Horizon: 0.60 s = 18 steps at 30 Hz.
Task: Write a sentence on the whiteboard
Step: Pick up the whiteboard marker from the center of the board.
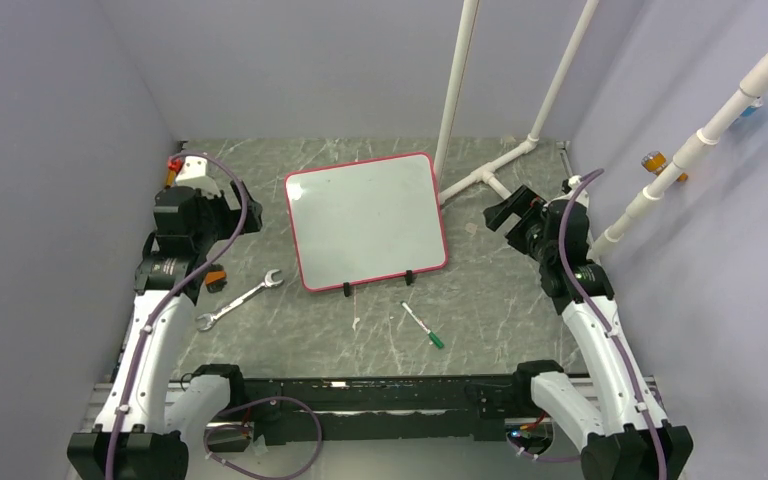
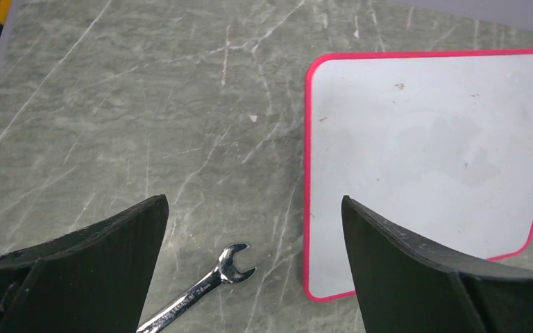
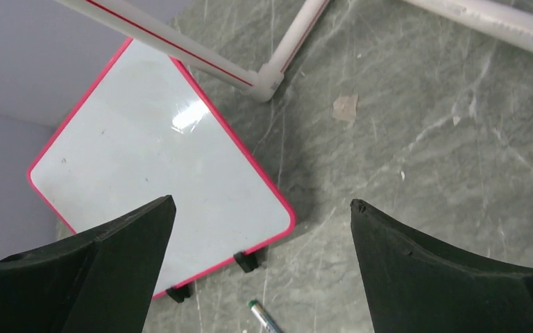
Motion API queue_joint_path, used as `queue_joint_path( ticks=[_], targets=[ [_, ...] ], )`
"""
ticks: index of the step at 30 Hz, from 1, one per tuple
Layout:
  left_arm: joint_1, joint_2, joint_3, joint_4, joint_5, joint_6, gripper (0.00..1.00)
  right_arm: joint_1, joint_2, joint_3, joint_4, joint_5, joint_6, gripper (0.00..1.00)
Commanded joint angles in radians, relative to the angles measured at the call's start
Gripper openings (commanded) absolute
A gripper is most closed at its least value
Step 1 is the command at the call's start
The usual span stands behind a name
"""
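**Board blank, pen not yet picked up**

The whiteboard [image 1: 368, 220] lies mid-tabletop between the two arms, turned slightly askew, its two black clip feet at the near edge. Its surface carries no writing, only faint smudges and specks. The left fingers [image 2: 97, 263] are spread wide and hold nothing, hanging over the tabletop [image 1: 500, 320] at the board's left edge. The right fingers [image 3: 104, 263] are equally wide and empty, above the bare tabletop to the right of the board.

The job looks to be at its very first step: fetching the marker [image 1: 423, 325], which lies near the board's front edge, apart from it and closer to the right arm. The next move calls for one arm to drop low and close on the thin barrel squarely, so the tip can afterwards be aimed at the board.

The right wrist view cuts the marker off at the bottom edge. Whether its cap is on cannot be told. A wrench [image 1: 239, 299] lies left of the board, unrelated to the writing.
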Motion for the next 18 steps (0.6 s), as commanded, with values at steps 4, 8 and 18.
queue_joint_path(
  ticks=[4, 8, 18],
  targets=[
    [-0.035, -0.038, 0.018, 0.008, 0.062, 0.038, 0.99, 0.000, -0.078, 0.084, -0.264, -0.053, 0.006, 1.00],
    [-0.037, -0.083, 0.023, -0.044, 0.101, 0.044, 0.99, 0.000, -0.104, 0.108, -0.336, -0.138, -0.065, 1.00],
    [-0.051, -0.201, -0.022, -0.188, 0.225, 0.059, 0.91, 0.072, -0.112, 0.043, -0.384, -0.286, -0.114, 1.00]
  ],
)
